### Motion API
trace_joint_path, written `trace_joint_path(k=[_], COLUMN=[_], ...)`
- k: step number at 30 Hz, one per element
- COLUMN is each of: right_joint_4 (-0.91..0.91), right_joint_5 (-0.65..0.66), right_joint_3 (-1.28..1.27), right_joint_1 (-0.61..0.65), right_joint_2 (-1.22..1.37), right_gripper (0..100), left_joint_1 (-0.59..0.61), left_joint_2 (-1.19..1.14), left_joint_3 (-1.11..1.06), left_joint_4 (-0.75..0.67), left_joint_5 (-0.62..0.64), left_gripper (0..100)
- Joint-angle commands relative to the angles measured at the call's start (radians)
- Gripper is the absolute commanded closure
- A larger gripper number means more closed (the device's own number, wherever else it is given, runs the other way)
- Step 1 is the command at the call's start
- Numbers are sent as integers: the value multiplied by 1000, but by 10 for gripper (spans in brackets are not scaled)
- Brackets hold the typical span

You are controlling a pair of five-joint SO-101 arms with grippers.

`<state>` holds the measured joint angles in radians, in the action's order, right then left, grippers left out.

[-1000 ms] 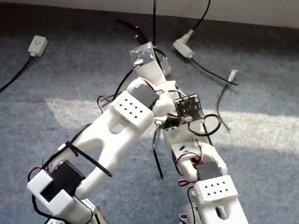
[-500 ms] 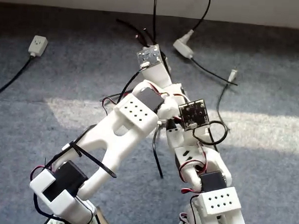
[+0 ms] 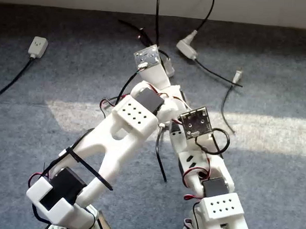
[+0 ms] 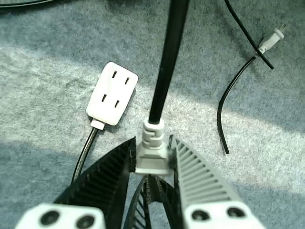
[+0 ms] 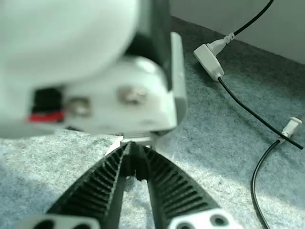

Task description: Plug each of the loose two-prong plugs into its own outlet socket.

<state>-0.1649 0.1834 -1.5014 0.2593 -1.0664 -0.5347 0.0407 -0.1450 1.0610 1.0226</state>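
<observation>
Left wrist view: not yet finished, judging by the white outlet block lying with sockets empty just beside the left gripper, clamped on a grey plug, and a small white plug loose well apart.

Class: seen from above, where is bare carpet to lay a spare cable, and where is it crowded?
Bare: the carpet below the lone outlet and its cord, beside the left arm; also the strip right of the small plug. Crowded: the middle, with both arms, cables and the other outlet.
</observation>
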Motion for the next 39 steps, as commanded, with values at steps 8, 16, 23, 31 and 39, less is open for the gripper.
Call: trace_joint_path(k=[8,16,23,31,39], right_joint_4=[183,263,262,137,-245], right_joint_5=[2,3,0,6,2], right_joint_3=[122,163,231,33,-16], right_joint_1=[-56,-70,-114,-117,-114], right_joint_2=[410,568,636,236,-251], right_gripper=[991,991,991,991,991], left_joint_1=[-4,-53,-59,7,74], left_joint_2=[99,110,194,97,-117], left_joint_3=[2,12,-64,-88,105], left_joint_4=[64,107,64,-98,-97], left_joint_5=[-14,-15,-11,-11,-11], left_gripper=[995,995,995,995,995])
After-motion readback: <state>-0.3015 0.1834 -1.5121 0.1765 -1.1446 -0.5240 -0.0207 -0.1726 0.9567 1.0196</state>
